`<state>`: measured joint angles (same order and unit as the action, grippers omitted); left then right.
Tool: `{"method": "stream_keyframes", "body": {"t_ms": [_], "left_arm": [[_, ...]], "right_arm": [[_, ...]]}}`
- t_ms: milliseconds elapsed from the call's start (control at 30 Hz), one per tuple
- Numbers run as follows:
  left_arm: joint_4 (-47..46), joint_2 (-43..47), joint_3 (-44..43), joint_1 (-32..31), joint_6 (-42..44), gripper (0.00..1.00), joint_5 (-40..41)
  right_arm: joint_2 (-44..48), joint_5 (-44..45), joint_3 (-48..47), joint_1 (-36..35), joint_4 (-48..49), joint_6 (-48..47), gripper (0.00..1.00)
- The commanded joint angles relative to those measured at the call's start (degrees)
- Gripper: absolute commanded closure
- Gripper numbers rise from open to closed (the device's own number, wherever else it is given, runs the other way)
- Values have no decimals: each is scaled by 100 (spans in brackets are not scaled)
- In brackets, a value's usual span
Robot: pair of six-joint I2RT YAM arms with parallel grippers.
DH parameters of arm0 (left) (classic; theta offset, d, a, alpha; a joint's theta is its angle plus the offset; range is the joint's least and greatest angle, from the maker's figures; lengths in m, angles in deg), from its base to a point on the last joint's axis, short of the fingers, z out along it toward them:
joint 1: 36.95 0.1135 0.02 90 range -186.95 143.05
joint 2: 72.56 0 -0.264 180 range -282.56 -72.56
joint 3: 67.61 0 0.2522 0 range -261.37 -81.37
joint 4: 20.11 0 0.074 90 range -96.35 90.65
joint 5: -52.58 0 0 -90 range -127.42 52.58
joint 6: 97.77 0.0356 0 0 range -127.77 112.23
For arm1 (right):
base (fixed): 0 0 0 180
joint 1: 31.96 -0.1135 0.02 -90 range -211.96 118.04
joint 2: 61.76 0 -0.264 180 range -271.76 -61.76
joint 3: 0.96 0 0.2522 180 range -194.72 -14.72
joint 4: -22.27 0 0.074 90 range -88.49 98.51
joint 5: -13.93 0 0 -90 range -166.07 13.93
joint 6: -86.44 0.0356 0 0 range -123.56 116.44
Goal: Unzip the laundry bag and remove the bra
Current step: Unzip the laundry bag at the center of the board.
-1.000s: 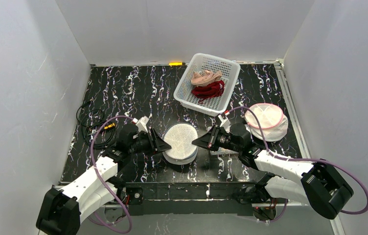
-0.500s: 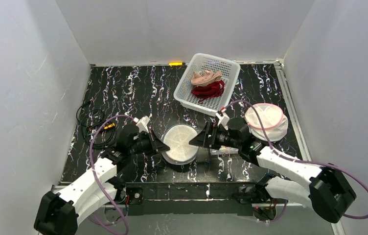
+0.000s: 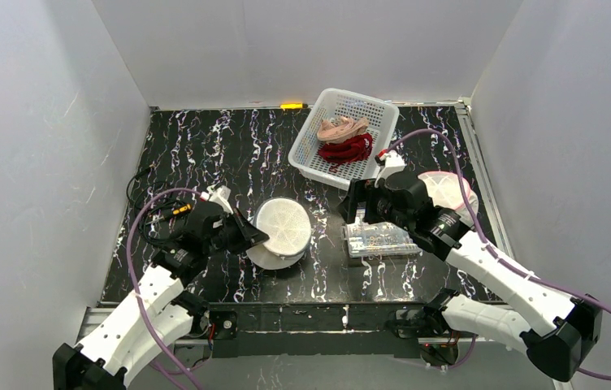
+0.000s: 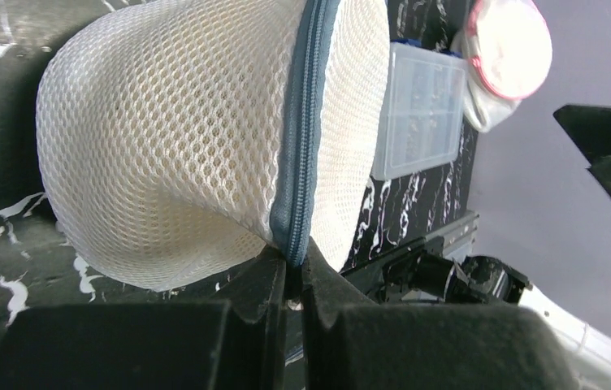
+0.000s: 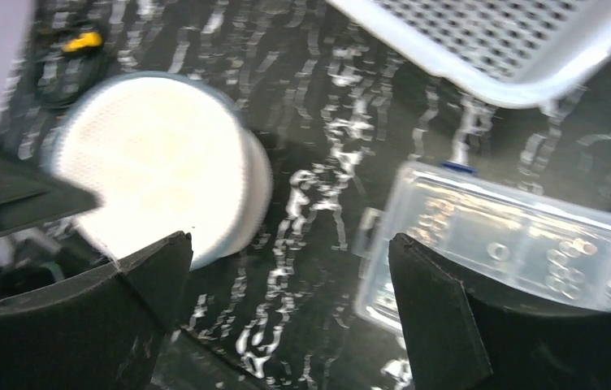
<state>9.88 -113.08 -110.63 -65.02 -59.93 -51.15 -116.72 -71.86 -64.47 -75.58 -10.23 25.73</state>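
The white mesh laundry bag is a round pouch with a blue zipper along its rim, tipped up on edge left of the table's middle. My left gripper is shut on the zipper seam at the bag's lower edge. Raised off the table, my right gripper stands wide open to the right of the bag, empty, with only marbled tabletop between its fingers. The bag lies beyond its left finger, apart from it. The bra is hidden.
A clear plastic box lies just under my right arm. A white basket at the back holds a pink and a red garment. A second, pink-rimmed mesh bag sits at the right. Cables coil at the left.
My right gripper opened, let go of the bag and drew back up to the right. My left gripper shut on the zipper seam and pulled the bag leftward, tipping it up.
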Motion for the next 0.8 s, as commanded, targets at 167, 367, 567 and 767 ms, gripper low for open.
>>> {"method": "stream_keyframes", "body": {"t_ms": [167,367,567,767], "left_arm": [[1080,-581,-932,-16,-852,100,879],[1012,-545,-1100,-23,-1646,100,1040],[1051,-734,-1398,-20,-2421,100,1038],[1198,-959,-1507,-17,-2943,100,1023]], "right_arm": [[696,1930,629,43,625,-173,1],[442,215,645,31,1118,-578,1],[174,178,825,-420,1461,-501,2],[-213,180,1201,-1400,2482,109,19]]}}
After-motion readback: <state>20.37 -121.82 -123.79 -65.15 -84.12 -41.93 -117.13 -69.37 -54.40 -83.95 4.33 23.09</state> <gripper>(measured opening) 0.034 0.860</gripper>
